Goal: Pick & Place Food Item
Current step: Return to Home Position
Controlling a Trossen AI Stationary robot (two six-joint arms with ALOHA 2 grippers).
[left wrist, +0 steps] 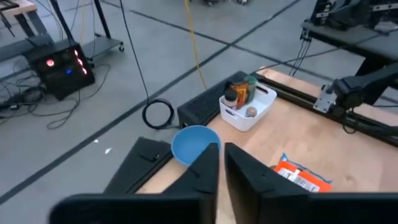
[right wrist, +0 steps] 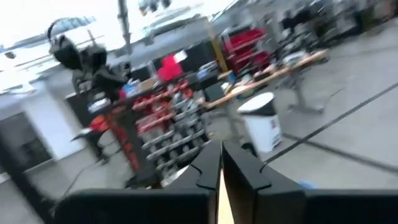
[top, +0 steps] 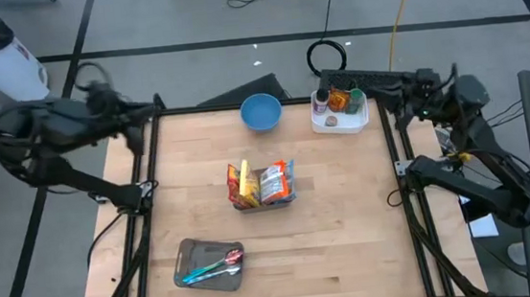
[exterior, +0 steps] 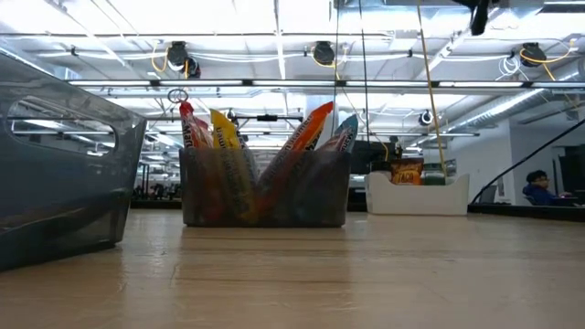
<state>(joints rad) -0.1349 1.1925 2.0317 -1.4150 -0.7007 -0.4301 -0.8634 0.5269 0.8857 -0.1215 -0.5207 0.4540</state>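
A clear bin (top: 262,185) of snack packets stands at the table's middle and also shows in the low view (exterior: 265,187). A white bin (top: 339,111) of food items stands at the far right, next to a blue bowl (top: 260,112). A grey tray (top: 210,265) with utensils lies near the front left. My left gripper (top: 151,110) is shut and empty above the table's far left corner; in its wrist view (left wrist: 219,163) the bowl (left wrist: 194,144) lies just beyond its fingers. My right gripper (top: 403,96) is shut and empty at the far right edge, and shows in its wrist view (right wrist: 219,163).
Black rails (top: 144,193) run along the table's left and right sides. A person (exterior: 539,187) sits in the room far behind the table. Bare wood (top: 341,248) lies at the front right of the table.
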